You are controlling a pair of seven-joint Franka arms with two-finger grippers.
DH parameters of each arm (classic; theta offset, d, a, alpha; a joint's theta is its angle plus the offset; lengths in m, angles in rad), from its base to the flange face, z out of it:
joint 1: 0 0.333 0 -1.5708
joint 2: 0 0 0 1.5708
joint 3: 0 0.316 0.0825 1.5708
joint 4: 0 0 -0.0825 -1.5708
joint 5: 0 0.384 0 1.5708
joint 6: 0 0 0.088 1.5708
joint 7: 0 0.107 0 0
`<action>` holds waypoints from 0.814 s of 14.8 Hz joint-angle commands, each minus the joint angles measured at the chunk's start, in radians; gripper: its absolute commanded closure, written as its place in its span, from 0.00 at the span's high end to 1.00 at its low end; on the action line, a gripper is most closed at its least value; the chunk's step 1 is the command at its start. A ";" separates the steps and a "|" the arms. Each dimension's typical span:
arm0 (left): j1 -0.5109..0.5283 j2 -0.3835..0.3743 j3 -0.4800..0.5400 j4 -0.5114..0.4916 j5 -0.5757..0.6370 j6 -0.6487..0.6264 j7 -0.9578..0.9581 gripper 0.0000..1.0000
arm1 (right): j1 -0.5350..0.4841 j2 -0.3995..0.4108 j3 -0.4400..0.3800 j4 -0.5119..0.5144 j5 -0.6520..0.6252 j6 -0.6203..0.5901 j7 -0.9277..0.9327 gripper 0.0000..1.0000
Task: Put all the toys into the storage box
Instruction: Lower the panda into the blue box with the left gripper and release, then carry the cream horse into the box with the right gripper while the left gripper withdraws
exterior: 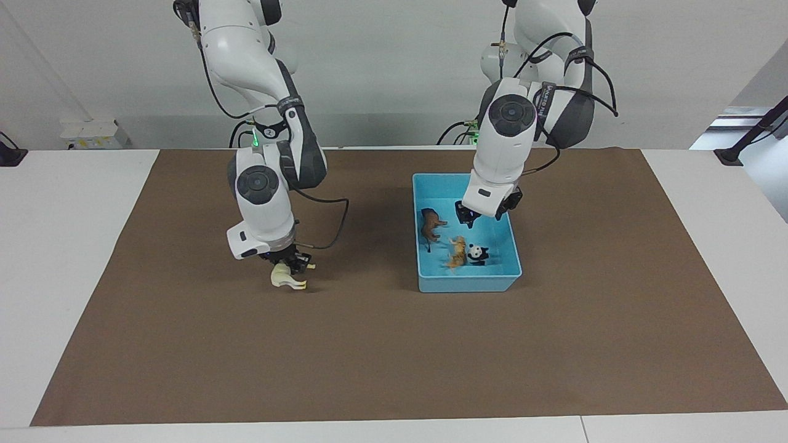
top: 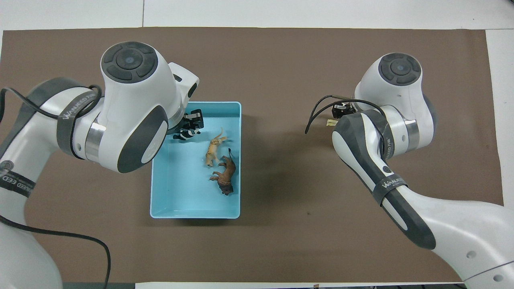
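Note:
The light blue storage box [exterior: 468, 284] stands mid-table and also shows in the overhead view [top: 196, 215]. In it lie the brown animal [exterior: 431, 226] [top: 225, 176], the orange tiger [exterior: 457, 252] [top: 213, 150] and the black-and-white panda [exterior: 475, 253] [top: 185, 134]. My left gripper [exterior: 469, 218] [top: 192, 121] hangs open over the box, above the panda and apart from it. My right gripper [exterior: 289, 264] [top: 342, 111] is shut on the cream-white toy [exterior: 287, 278], holding it a little above the mat toward the right arm's end. In the overhead view the arm hides most of the cream-white toy.
A brown mat [exterior: 394, 357] covers the white table. The right arm's cable [exterior: 335, 224] loops beside its wrist. A white power strip [exterior: 92, 132] lies off the mat near the wall.

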State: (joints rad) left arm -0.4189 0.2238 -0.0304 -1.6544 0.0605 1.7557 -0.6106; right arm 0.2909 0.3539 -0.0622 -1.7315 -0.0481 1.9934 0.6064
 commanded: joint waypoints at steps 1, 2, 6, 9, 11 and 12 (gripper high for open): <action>0.088 -0.043 0.014 -0.010 0.002 0.019 0.179 1.00 | 0.016 -0.006 0.008 0.183 0.005 -0.187 0.003 0.00; 0.130 -0.044 0.014 0.011 0.004 0.019 0.240 1.00 | 0.036 -0.004 0.012 0.243 0.014 -0.244 0.022 0.00; 0.328 -0.116 0.015 0.044 0.007 -0.008 0.504 1.00 | 0.222 0.101 0.018 0.539 0.055 -0.312 0.319 0.00; 0.347 -0.211 0.021 0.038 0.007 -0.082 0.522 1.00 | 0.373 0.128 0.016 0.555 0.138 -0.113 0.452 0.00; 0.364 -0.262 0.026 0.030 0.007 -0.186 0.520 1.00 | 0.433 0.198 0.018 0.547 0.139 -0.017 0.535 0.00; 0.364 -0.285 0.026 0.018 0.007 -0.209 0.523 1.00 | 0.464 0.229 0.016 0.544 0.140 0.048 0.558 0.00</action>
State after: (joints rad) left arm -0.0575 -0.0031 -0.0024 -1.5935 0.0617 1.5958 -0.0902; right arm 0.7298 0.4896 -0.0398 -1.2268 0.0688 1.9538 1.1275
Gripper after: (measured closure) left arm 0.000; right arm 0.590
